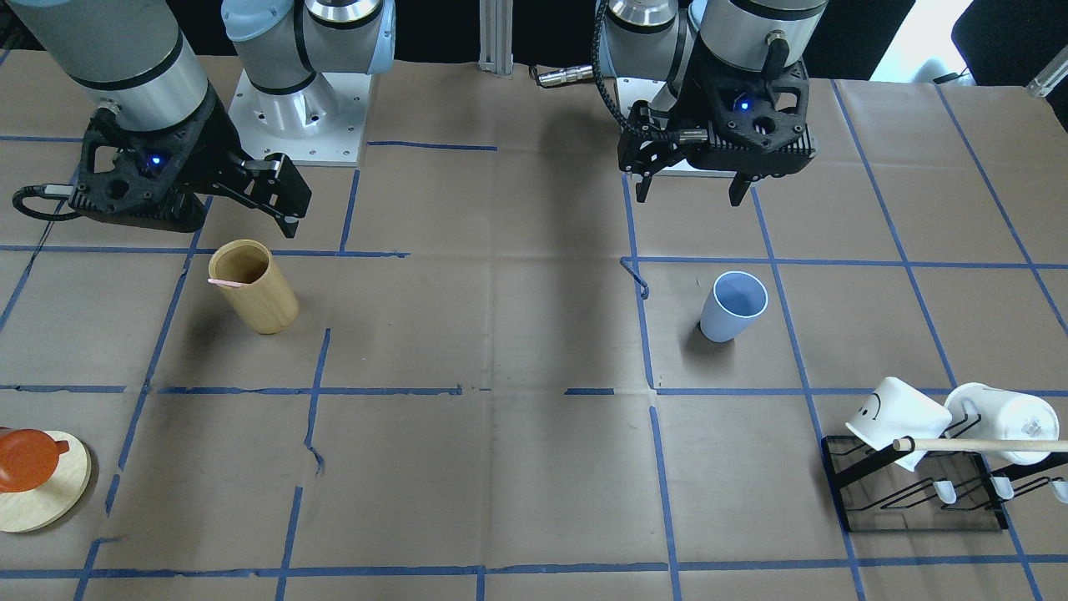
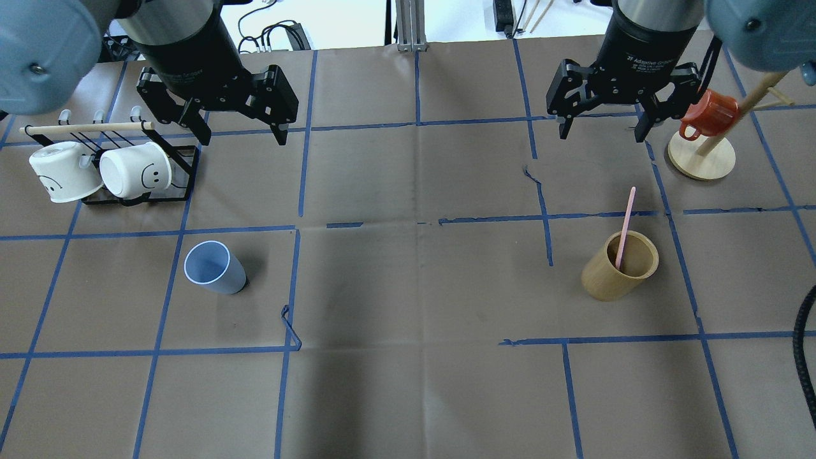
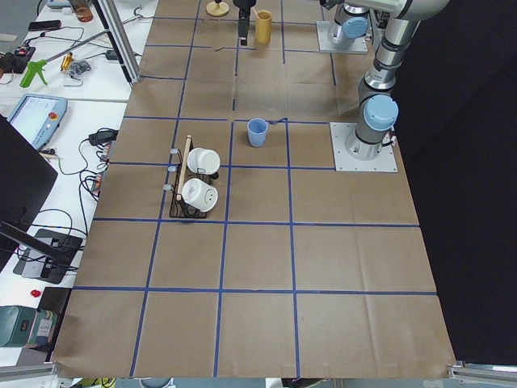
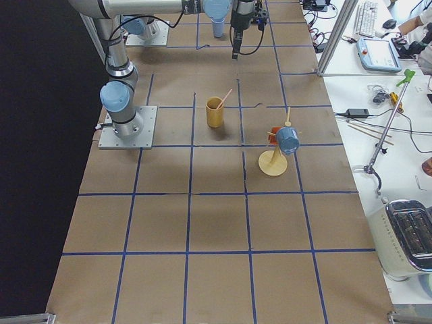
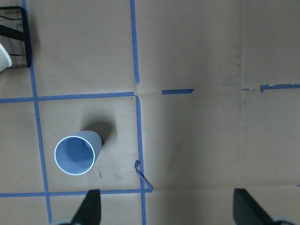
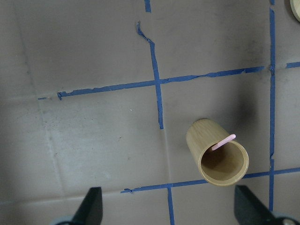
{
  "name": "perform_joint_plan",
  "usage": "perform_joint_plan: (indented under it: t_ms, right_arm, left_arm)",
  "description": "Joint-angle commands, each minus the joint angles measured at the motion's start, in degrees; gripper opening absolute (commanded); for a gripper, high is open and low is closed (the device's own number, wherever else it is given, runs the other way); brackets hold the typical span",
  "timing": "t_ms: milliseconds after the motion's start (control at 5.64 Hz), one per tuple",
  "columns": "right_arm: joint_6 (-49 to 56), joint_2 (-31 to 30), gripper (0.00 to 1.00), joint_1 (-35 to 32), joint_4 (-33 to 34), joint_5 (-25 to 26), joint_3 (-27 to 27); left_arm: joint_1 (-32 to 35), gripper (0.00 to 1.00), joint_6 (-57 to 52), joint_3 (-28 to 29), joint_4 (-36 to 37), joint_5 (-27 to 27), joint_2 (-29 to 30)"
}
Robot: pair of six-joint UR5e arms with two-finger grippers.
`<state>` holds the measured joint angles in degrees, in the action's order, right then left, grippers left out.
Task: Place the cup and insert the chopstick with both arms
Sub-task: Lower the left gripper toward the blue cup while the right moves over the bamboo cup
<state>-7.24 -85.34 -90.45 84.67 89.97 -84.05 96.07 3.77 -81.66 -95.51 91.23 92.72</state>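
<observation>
The light-blue cup (image 2: pixel 213 268) stands upright on the table's left half and also shows in the front view (image 1: pixel 732 306) and the left wrist view (image 5: pixel 75 153). A pale-pink chopstick (image 2: pixel 625 226) leans inside the tan bamboo cylinder (image 2: pixel 615 271) on the right half, and its tip shows in the right wrist view (image 6: pixel 223 142). My left gripper (image 2: pixel 242 137) is open and empty, raised above the table beyond the cup. My right gripper (image 2: pixel 602 135) is open and empty, raised beyond the bamboo cylinder.
A black rack (image 2: pixel 185 162) with two white mugs (image 2: pixel 134 171) and a long wooden dowel (image 2: pixel 83 127) stands at the far left. A wooden mug stand (image 2: pixel 701 159) with a red mug (image 2: pixel 707 115) stands at the far right. Blue tape lines grid the brown paper.
</observation>
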Motion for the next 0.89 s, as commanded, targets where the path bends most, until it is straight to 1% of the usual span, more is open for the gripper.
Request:
perform_joint_plan:
  t_ms: [0,710]
  right_arm:
    - [0.21,0.00,1.00,0.01,0.93,-0.14,-0.15]
    - [0.90,0.00,1.00,0.79,1.20,0.03,-0.58]
  left_arm:
    - [-0.01,0.99,0.01,-0.08,-0.29,0.08,-0.26]
    - [-0.27,0.99,-0.34,-0.25,-0.46,0.43,-0.43]
